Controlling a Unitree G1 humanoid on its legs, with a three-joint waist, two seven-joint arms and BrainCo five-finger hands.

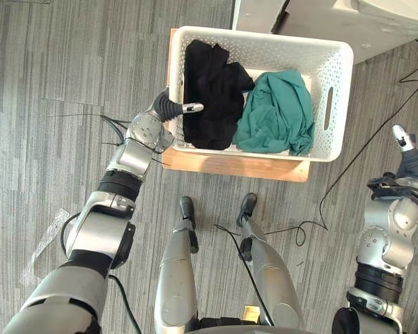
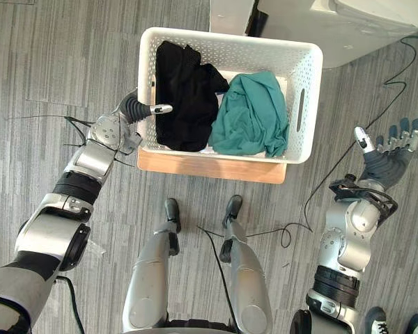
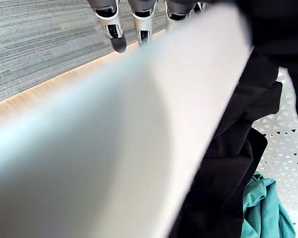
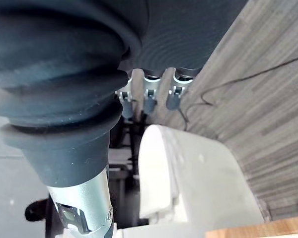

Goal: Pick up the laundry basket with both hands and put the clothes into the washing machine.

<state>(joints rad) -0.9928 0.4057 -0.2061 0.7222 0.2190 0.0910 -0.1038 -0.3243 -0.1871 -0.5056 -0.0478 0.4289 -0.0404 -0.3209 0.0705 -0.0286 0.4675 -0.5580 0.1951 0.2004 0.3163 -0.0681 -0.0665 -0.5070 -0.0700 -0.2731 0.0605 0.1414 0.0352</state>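
Laundry basket (image 1: 265, 36) sits on a raised wooden table top directly ahead, with its long axis running left to right across the robot. It holds a black garment (image 1: 209, 94) in the left half and a teal garment (image 1: 279, 111) in the right half. Washing machine (image 1: 334, 17) stands just beyond the basket's far right corner. Left hand (image 1: 171, 108) is at the basket's left end wall and straddles it. Its thumb (image 1: 193, 107) reaches over the rim above the black garment, and in the left wrist view its fingers (image 3: 114, 37) point straight down the outer face toward the table's edge. The thumb appears to stand off the wall, so I read the hand as placed around the wall, not clamped. Right hand (image 2: 386, 156) is over bare floor, well apart from the basket's right end wall, with fingers (image 4: 149, 99) straight and spread, holding nothing. Handle slot (image 1: 327, 108) in the right end wall faces that hand. Judgement: the basket is not yet lifted. The left hand is much the nearer one. The lift depends on the right hand crossing leftward to the slot so both end walls are held, then the left hand closing on its wall. Lifting on one side alone risks tipping the clothes out.
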